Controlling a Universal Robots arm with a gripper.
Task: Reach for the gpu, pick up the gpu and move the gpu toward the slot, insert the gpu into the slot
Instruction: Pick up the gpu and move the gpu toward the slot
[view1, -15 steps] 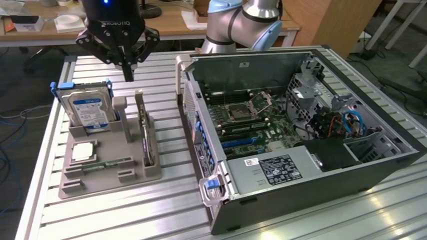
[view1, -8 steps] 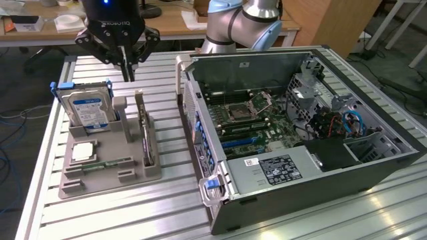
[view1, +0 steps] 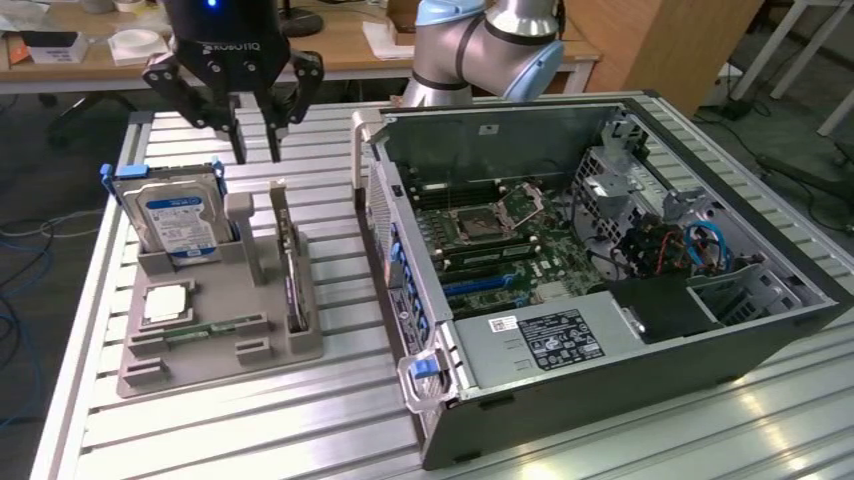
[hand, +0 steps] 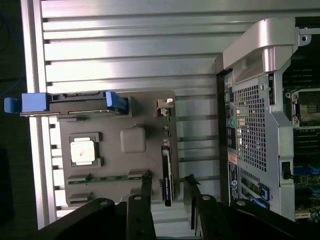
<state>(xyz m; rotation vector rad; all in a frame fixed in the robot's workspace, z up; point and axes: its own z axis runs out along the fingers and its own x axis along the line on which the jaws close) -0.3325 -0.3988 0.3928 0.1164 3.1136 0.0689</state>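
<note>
Well, your gripper (view1: 256, 152) hung empty, jaws apart, over the graphics card (view1: 288, 265); you needed them squarely astride its edge.

table (view1: 200, 430): ribbed bare metal, shiny | holder (view1: 287, 352): grey plastic, matt | case (view1: 601, 400): dark metal, matt

Dark gpu (hand: 166, 175) (grey holder (view1: 200, 362))
</note>
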